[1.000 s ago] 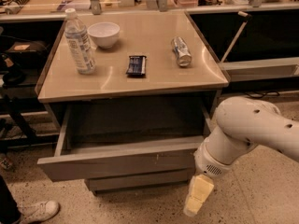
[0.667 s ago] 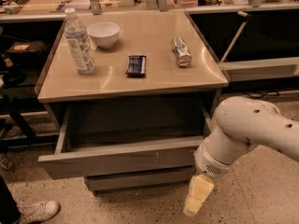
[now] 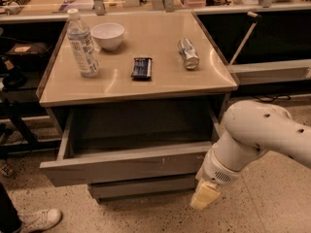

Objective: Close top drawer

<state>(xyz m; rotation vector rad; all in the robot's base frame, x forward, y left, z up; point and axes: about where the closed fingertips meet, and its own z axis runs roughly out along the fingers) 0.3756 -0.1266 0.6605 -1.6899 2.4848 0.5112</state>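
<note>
The top drawer is a wide, shallow grey box pulled well out from under the beige table top. Its long flat front panel has small white scuff marks, and its inside looks empty. A narrower grey drawer front sits below it. My white arm reaches in from the right. The gripper hangs at the arm's end, pale yellow, just below the drawer front's right end, close to the floor.
On the table top stand a clear water bottle, a white bowl, a dark snack bar and a tipped can. A person's white shoe is at the lower left. A dark shelf unit stands at the right.
</note>
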